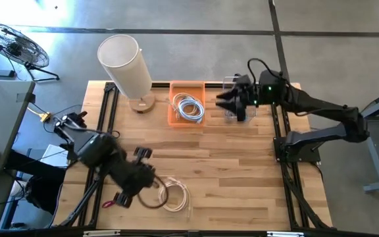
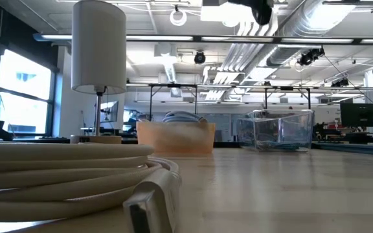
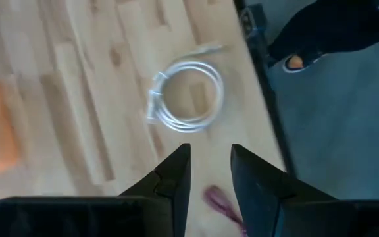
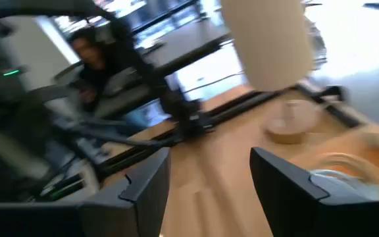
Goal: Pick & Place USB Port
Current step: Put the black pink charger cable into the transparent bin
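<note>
High view: shows the left gripper (image 1: 149,187) well above the near part of the desk (image 1: 242,171), with a loose white USB cable coil (image 1: 176,195) lying flat on the wood. Shows the right gripper (image 1: 227,104) at the far side, hanging over a clear bin (image 1: 229,82). Beside that bin, an orange tray (image 1: 175,118) already holding two other coils (image 1: 189,107), and a white lamp (image 1: 125,62) to the tray's other side.

Low view: puts the loose coil (image 2: 63,175) close in the foreground, resting on the desk and not lifted. Farther off, the orange tray (image 2: 177,138) with cable showing above its rim, and the clear bin (image 2: 283,133), its contents too faint to name.

Left wrist view: looks down past narrowly parted fingers (image 3: 176,174) with nothing between them; the coil (image 3: 158,99) lies ahead, apart from the tips. A small red object (image 3: 219,201) on the desk under the fingers, unclear what.

Right wrist view: fingers (image 4: 143,184) half open and empty, aimed across the desk toward the lamp (image 4: 265,39), with the tray's coils (image 4: 341,164) off to one side.

Judged from all this: two cables placed, at least one not yet grasped; pick, carry and drop left to do for the loose coil.
</note>
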